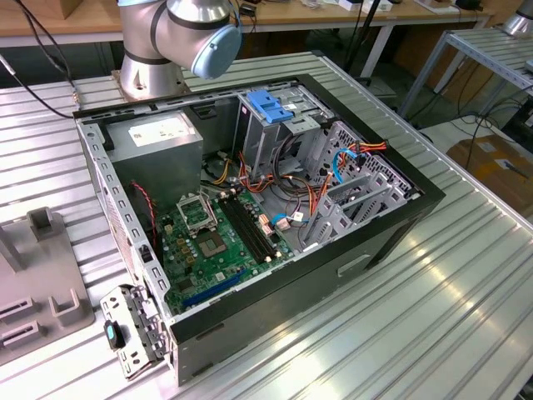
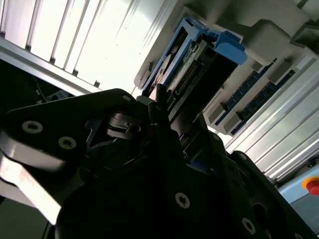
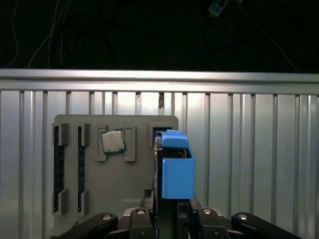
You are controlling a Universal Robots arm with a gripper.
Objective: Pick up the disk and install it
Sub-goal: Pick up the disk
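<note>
We see the claw pinching the disk, its dark fingers pressed against the disk's two long sides in both wrist views. The disk is a flat, dark rectangular drive held on edge. A bright blue plastic carrier frames it, and a broad blue tab caps the end that points away from the claw. In the second wrist view we can make out the disk's bare circuit side and a row of connector contacts inside the blue frame.

The disk sits over the grey holder plate, at the plate's edge. We cannot tell whether it touches the plate or hangs just clear of it. On the same plate, a processor chip lies just beside the disk, and two memory sticks stand in slots at the far side of the plate from it.

In the exterior view the holder plate lies on the ribbed metal table, with the open computer case just beside the plate.
</note>
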